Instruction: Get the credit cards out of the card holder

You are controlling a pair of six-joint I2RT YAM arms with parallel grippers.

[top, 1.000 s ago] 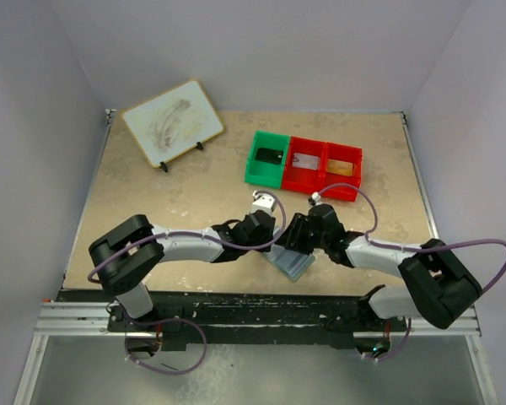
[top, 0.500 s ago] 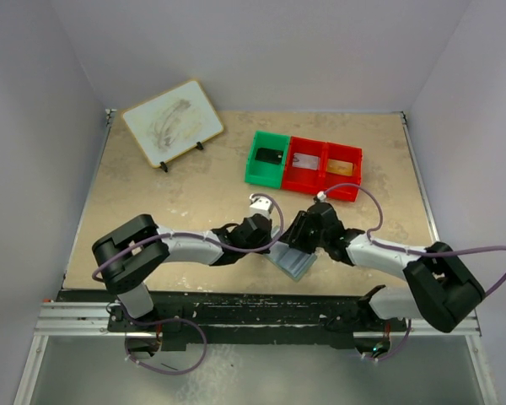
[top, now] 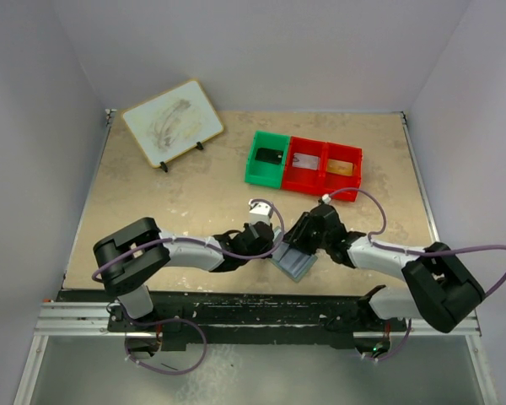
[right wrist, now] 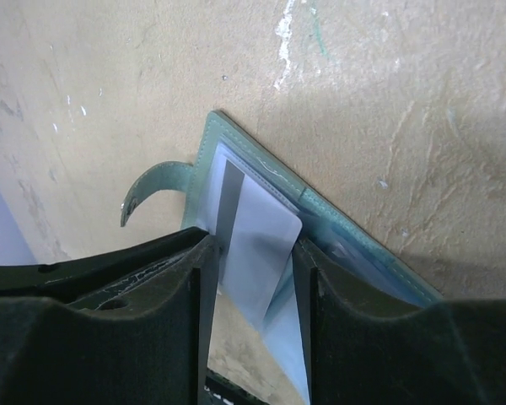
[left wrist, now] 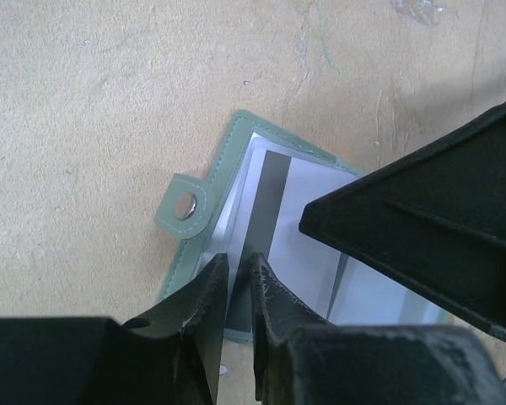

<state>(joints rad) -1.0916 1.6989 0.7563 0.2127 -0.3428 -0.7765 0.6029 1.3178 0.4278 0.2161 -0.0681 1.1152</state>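
My left hand [left wrist: 239,263] seemingly clenches the card [left wrist: 291,190] inside the card holder [left wrist: 226,156]; whether my right hand [right wrist: 253,246] grips, I cannot tell.

Got the left arm [top: 190,248] and the right arm [top: 386,253] both stretched out low, coming in from the lower corners of the top view and meeting almost nose to nose just below centre, with elbows tucked back toward those corners. Pinched down to a thin slit on the left gripper [left wrist: 236,263] (can't tell if anything's caught in there). Partly open on the right gripper [right wrist: 251,246].
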